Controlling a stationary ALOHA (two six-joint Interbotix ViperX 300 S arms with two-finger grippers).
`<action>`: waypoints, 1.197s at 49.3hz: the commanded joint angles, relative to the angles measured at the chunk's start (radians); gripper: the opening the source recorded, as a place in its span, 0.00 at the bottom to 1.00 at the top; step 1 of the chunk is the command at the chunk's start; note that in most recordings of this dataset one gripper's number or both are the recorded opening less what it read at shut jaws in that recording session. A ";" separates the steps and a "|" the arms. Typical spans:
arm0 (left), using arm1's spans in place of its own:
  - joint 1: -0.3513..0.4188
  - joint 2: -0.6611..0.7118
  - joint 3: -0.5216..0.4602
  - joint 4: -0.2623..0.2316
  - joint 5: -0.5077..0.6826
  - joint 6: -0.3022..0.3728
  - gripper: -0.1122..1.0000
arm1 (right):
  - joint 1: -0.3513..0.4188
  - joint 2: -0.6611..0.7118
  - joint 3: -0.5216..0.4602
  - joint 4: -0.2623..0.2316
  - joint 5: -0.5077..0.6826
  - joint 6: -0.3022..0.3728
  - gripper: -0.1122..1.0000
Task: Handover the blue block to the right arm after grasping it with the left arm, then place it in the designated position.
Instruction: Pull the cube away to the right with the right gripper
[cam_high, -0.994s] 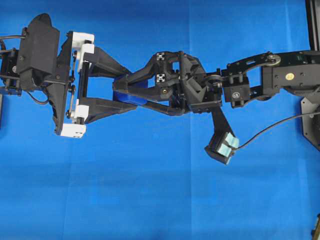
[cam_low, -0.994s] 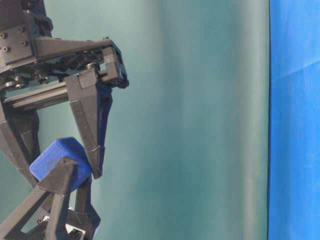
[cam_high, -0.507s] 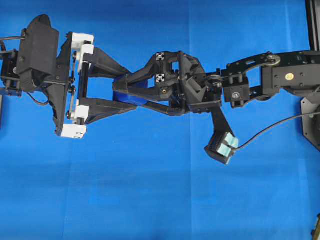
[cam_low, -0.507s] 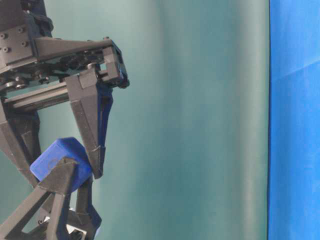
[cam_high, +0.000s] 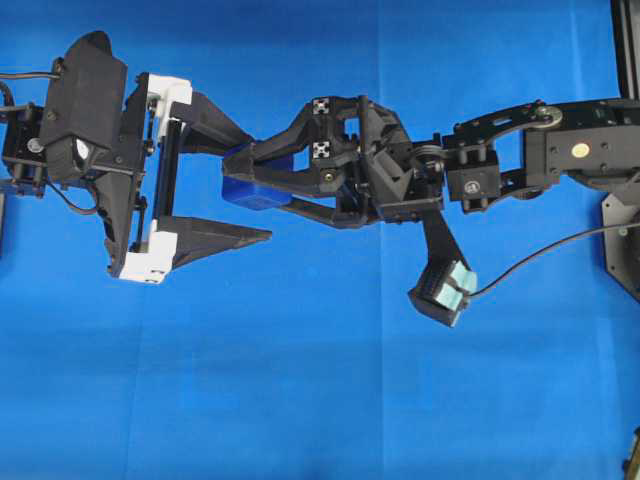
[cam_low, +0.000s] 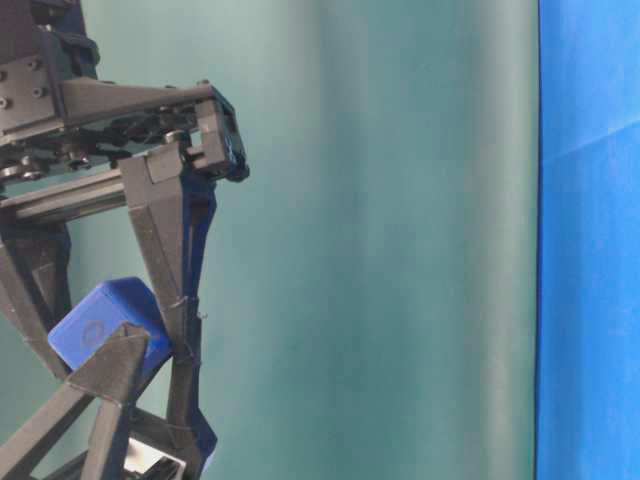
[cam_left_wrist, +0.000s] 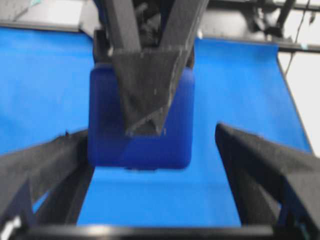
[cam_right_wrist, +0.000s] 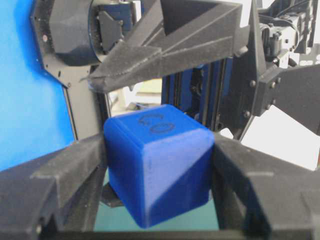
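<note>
The blue block (cam_high: 243, 194) hangs above the blue cloth, held in the air between the two arms. My right gripper (cam_high: 255, 180), all black, reaches in from the right and is shut on it. In the right wrist view the block (cam_right_wrist: 160, 160) sits squeezed between both fingers (cam_right_wrist: 70, 170). My left gripper (cam_high: 258, 186), with white finger mounts, stands open around the block, and its lower finger (cam_high: 225, 238) is well clear. In the left wrist view the block (cam_left_wrist: 140, 145) hangs between the spread fingers (cam_left_wrist: 265, 165), with a wide gap on the right. The table-level view shows the block (cam_low: 100, 325) among black fingers.
Blue cloth (cam_high: 300, 380) covers the table under both arms. A black frame (cam_high: 625, 40) and base plate stand at the right edge. A cable (cam_high: 550, 250) runs from the right arm's camera (cam_high: 445, 290). A teal backdrop (cam_low: 400, 240) fills the table-level view.
My left gripper has opened; its fingers have spread off the block, the lower one swinging down. The block stays in the right gripper, which has barely moved.
</note>
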 joint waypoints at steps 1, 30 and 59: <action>-0.003 -0.014 -0.011 0.000 -0.011 0.003 0.94 | 0.000 -0.040 0.003 0.005 -0.005 0.003 0.56; 0.002 -0.015 -0.009 0.000 -0.011 0.012 0.94 | 0.002 -0.336 0.238 0.006 0.020 0.026 0.56; 0.002 -0.015 -0.009 0.000 -0.011 0.009 0.94 | 0.020 -0.328 0.235 0.041 0.026 0.126 0.56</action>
